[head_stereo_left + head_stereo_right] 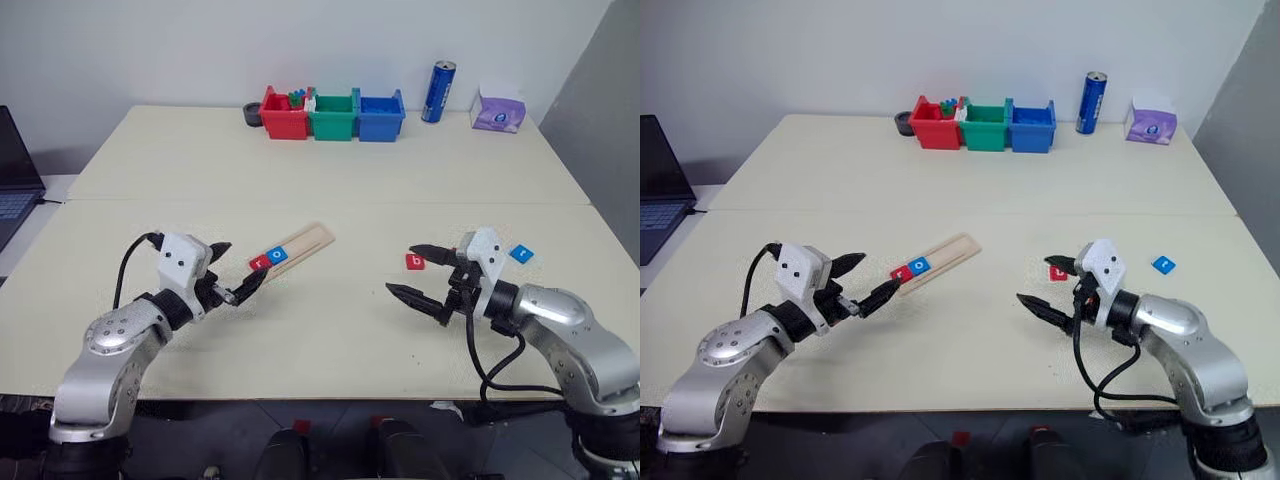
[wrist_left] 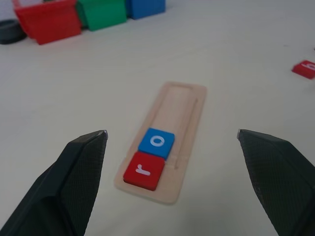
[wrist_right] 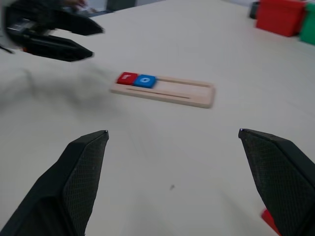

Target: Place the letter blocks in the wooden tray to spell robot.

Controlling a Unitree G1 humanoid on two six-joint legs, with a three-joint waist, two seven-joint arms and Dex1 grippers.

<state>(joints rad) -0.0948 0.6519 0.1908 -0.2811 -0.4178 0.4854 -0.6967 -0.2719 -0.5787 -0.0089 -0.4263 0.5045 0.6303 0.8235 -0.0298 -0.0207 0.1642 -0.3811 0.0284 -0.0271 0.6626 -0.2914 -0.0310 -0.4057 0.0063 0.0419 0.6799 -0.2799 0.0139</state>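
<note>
The wooden tray (image 1: 305, 244) lies slanted on the table between my arms. A red "r" block (image 1: 259, 263) and a blue "o" block (image 1: 277, 255) sit side by side at its near end. My left gripper (image 1: 246, 260) hovers open just before that end, holding nothing. A red "b" block (image 1: 415, 262) lies on the table right by my right gripper (image 1: 401, 269), which is open, empty and pointing toward the tray. A blue block (image 1: 521, 253) lies farther right. The left wrist view shows the "r" (image 2: 143, 170) and "o" (image 2: 156, 142) between the fingers.
Red (image 1: 284, 115), green (image 1: 333, 116) and blue (image 1: 381, 116) bins stand in a row at the back. A blue can (image 1: 438, 91) and a purple tissue pack (image 1: 498, 110) stand to their right. A laptop (image 1: 15, 170) sits off the table's left edge.
</note>
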